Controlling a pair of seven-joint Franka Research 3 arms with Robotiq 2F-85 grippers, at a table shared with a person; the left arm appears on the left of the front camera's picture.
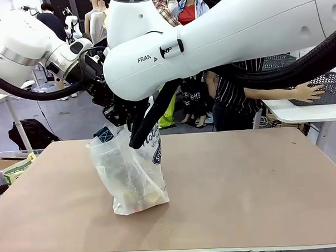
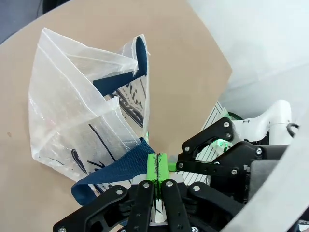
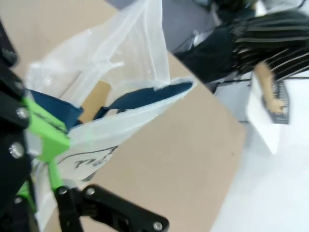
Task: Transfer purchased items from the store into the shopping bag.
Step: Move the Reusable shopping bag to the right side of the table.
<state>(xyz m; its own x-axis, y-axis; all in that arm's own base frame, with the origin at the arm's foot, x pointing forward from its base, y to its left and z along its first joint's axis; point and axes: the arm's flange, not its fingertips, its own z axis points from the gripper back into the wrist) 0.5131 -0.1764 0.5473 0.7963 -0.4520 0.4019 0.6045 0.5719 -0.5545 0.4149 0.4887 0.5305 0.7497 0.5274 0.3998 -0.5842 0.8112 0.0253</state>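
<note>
The shopping bag point(image 1: 134, 172) stands upright on the left half of the tan table point(image 1: 243, 178), with dark and tan purchased items point(image 1: 133, 189) showing through its lower part. My left gripper point(image 2: 157, 166) is shut on one navy handle point(image 2: 123, 169) just above the bag's mouth point(image 2: 82, 111). Close beside it is my right gripper point(image 2: 186, 155), against the bag's printed side; how its jaws stand is unclear. In the right wrist view the other navy handle point(image 3: 145, 96) hangs loose, and a tan item point(image 3: 94, 101) lies inside the bag. The store point(image 1: 329, 85) sits at the far right.
My right arm point(image 1: 220, 34) crosses the top of the front view. A person's hand point(image 1: 308, 91) rests on the basket, which sits on a white side table point(image 1: 301, 112). An open box point(image 1: 13, 166) stands off the table's left edge. The table's right half offers free room.
</note>
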